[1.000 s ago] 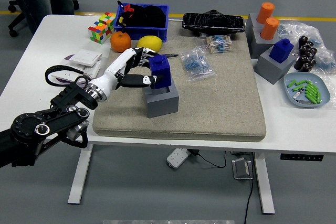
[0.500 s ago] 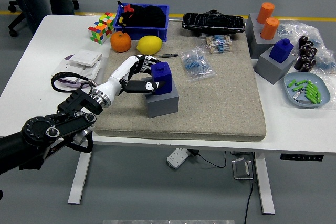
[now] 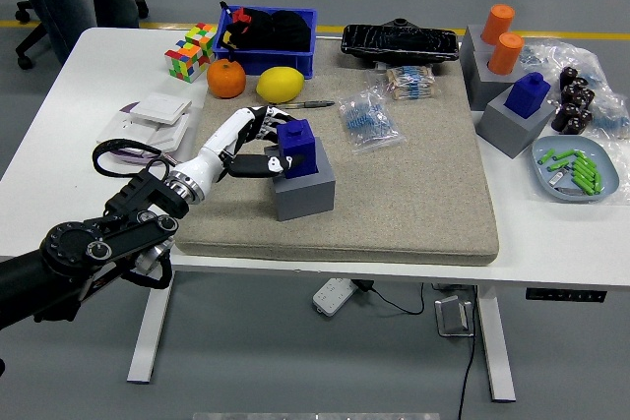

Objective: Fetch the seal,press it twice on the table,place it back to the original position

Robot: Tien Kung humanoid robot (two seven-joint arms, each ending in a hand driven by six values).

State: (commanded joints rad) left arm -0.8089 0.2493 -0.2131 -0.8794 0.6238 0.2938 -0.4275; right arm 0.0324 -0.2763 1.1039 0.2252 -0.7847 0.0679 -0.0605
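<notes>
Left hand on the seal — seal upright in its holder

The left hand (image 3: pixel 258 143) wraps its fingers (image 3: pixel 279 161) around the blue seal (image 3: pixel 297 148), which stands upright in the grey holder (image 3: pixel 304 189) on the worktop's mat — a straight upward pull should free it.

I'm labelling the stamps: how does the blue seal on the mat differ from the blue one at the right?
The blue seal on the mat is gripped by the left hand; the blue seal at the right stands untouched. The first's gray holder sits on the beige mat, the second's holder on the bare white table. Both are blue blocks in gray holders.
</notes>
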